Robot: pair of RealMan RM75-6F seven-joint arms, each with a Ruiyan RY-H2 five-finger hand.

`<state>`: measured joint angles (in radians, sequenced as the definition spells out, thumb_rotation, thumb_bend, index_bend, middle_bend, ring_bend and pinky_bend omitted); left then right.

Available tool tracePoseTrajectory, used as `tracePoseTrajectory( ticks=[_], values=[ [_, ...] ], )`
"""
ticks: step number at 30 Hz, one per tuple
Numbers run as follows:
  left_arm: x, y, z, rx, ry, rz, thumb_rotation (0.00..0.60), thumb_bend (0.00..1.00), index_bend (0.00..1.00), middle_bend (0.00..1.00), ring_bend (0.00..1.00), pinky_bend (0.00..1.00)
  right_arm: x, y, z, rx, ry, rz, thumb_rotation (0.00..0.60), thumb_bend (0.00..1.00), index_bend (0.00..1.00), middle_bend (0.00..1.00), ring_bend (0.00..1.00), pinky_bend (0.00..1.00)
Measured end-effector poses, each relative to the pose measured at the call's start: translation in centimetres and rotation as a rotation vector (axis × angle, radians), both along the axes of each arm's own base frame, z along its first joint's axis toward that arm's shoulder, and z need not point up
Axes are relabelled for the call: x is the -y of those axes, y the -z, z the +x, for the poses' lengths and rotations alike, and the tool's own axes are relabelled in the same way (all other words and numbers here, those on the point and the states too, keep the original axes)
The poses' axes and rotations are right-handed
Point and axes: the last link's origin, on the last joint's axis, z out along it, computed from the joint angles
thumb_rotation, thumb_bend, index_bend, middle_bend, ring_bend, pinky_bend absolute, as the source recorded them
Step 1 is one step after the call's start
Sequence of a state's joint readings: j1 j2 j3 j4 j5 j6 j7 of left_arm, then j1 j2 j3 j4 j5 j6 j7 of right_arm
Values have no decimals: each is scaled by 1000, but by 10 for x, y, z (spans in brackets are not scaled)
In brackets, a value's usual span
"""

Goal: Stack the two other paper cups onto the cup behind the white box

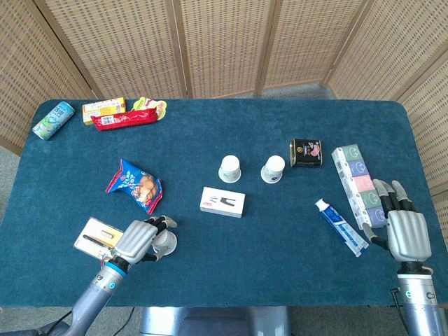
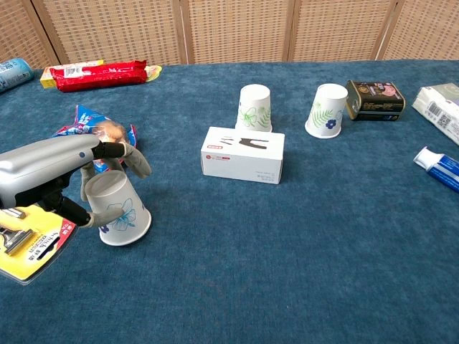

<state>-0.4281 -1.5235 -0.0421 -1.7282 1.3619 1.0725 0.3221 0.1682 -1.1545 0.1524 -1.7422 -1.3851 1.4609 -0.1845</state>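
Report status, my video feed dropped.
Left robot hand gripping near cup, tilted. Right robot hand open, idle. Target cup behind box; path clear.

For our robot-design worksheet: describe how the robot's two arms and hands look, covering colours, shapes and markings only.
Both hands have a smooth silver-grey shell over the back, with darker black-and-grey segmented fingers. The left hand shows pale fingertips in the chest view. The right hand has a boxy, rounded back. Each forearm is a grey cylinder with a small ring-shaped blue-green mark near the wrist. Some loose cables show.
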Motion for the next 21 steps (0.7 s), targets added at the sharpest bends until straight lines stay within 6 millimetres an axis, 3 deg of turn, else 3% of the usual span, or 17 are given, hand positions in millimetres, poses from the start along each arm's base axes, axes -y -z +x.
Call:
tracePoseTrajectory(
  ticks=[12, 21],
  values=[
    [-3, -6, 5, 38, 11, 25, 600, 402, 325, 350, 387, 619, 0, -2, 2, 1, -2, -5, 600, 299, 0, 137, 0, 295],
    [-20, -41, 22, 75, 47, 88, 600, 401, 325, 349, 387, 618, 1, -2, 2, 5, -4, 3, 600, 300, 0, 138, 0, 294]
  ],
)
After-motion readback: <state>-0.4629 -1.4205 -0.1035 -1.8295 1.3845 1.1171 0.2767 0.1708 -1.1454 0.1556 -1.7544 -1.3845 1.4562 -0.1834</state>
